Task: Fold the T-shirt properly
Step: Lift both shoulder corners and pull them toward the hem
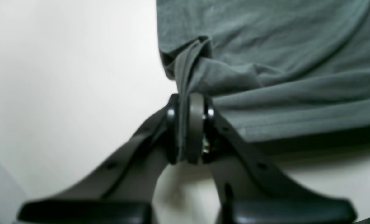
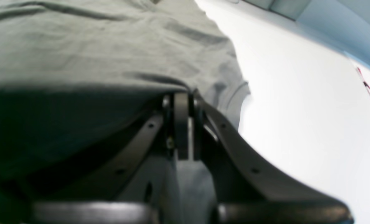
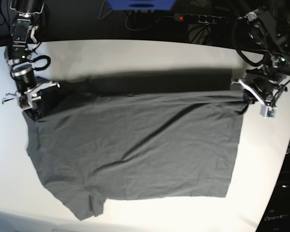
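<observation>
Base view shows the table (image 3: 135,53) carrying the T-shirt (image 3: 135,145), spread from its left edge to its right. The left gripper (image 1: 188,127) and right gripper (image 2: 185,124) each pinch a far corner, lifted taut. Likely next: carry that edge toward the near edge, evenly.

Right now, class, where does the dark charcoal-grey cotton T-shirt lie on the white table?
In the base view the dark charcoal-grey cotton T-shirt spreads across the white table, its far edge held up between the right gripper on the left and the left gripper on the right.
</observation>
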Controlling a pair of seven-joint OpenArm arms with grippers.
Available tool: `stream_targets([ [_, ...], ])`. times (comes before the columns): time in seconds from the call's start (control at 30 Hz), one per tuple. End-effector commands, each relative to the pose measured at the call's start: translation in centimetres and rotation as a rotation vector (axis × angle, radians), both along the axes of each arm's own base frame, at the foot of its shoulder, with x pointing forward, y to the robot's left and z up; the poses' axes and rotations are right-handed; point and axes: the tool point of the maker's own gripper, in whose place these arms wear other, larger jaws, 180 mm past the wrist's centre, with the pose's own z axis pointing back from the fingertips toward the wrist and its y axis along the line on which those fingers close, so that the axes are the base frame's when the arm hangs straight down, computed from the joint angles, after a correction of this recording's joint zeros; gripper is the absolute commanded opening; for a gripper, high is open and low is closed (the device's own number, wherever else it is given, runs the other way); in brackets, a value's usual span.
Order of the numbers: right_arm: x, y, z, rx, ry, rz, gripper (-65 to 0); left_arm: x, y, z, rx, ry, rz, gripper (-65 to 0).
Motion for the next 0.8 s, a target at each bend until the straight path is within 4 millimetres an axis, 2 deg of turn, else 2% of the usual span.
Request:
stream_targets([
  [0.0,0.9,-0.6,1.6,-0.021,-0.057,0.001,-64.3,0.8,0.3,1.3,0.012,-0.037,0.001,-62.6],
  [0.3,3.1,-1.1,1.3,-0.048,-0.051,-0.004,-64.3,2.2,0.3,1.9,0.022,0.050,-0.001,-62.6],
  [0.53,3.4,-1.6,1.7,-0.064,-0.056,-0.002,-64.3,3.2,-0.4,2.4,0.056,0.047,-0.043,-62.6],
  [0.67,3.8,-1.6,2.1,-0.063,-0.068,-0.002,-64.3,3.5,-0.3,2.5,0.198,0.091,-0.095,-62.6],
  [0.77,3.9,-1.7,2.2,-0.066,-0.070,-0.001,-64.3,4.5,-1.6,3.4,0.338,0.071,-0.181,-62.6],
])
